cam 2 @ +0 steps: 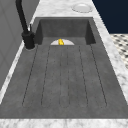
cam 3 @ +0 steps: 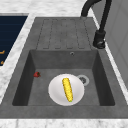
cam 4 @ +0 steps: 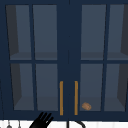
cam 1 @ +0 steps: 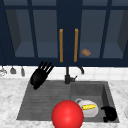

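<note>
My left hand (cam 1: 40,75) floats above the back left corner of the drainboard (cam 1: 45,100), fingers straight and spread, pointing up toward the cabinet; its fingertips also show in the upper view as the left hand (cam 4: 41,120). My right hand (cam 1: 110,113) hangs at the basin's front right corner, fingers curled, holding nothing. A white plate (cam 1: 93,113) lies in the basin with a yellow corn cob (cam 1: 89,107) on it; the plate (cam 3: 55,91) and the corn cob (cam 3: 67,89) show clearly from the right. A big red ball (cam 1: 67,115) sits low at the sink's front edge.
A black faucet (cam 1: 67,76) stands behind the sink's middle. Dark blue glass-door cabinet with two orange handles (cam 1: 61,45) hangs above; a brown lump (cam 1: 86,52) lies behind its right door. A small red object (cam 3: 37,74) lies in the basin. Utensils (cam 1: 12,70) hang at left.
</note>
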### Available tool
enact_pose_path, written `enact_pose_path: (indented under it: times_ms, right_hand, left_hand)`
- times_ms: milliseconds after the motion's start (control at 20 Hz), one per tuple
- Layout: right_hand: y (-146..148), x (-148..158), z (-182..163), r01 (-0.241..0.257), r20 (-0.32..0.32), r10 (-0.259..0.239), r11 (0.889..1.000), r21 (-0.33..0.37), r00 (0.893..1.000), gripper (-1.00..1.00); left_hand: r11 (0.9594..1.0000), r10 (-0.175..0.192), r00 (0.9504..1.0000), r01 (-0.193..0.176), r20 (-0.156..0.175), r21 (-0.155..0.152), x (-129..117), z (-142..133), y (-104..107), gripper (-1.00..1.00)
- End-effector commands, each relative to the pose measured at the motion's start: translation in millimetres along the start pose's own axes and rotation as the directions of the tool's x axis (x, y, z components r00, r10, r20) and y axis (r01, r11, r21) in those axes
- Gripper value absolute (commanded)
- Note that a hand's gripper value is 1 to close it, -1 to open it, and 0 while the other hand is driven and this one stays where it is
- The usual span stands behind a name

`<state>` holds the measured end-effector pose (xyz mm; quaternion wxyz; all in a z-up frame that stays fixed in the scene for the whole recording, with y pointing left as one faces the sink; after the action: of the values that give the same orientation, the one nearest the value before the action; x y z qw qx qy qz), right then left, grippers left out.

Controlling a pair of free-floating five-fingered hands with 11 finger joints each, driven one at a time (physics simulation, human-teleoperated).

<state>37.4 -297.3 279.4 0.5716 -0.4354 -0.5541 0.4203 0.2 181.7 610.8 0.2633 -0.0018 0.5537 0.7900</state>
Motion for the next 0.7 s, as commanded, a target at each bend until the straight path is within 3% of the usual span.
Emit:
enact_pose_path:
  times_ms: [0,300,650]
  right_hand:
    - [0,0,0,0.000,0.000,0.000,1.000,0.000,1.000,0.00]
    - [0,0,0,0.000,0.000,0.000,1.000,0.000,1.000,0.00]
    - [0,0,0,0.000,0.000,0.000,1.000,0.000,1.000,0.00]
  left_hand:
    - [0.9979,0.039,0.9931,-0.033,0.110,-0.055,-1,3,9,-1.00]
    - [0.9976,0.047,0.9900,-0.040,0.133,-0.057,-8,9,27,-1.00]
    - [0.9976,0.051,0.9945,-0.046,0.092,-0.051,-28,-3,58,-1.00]
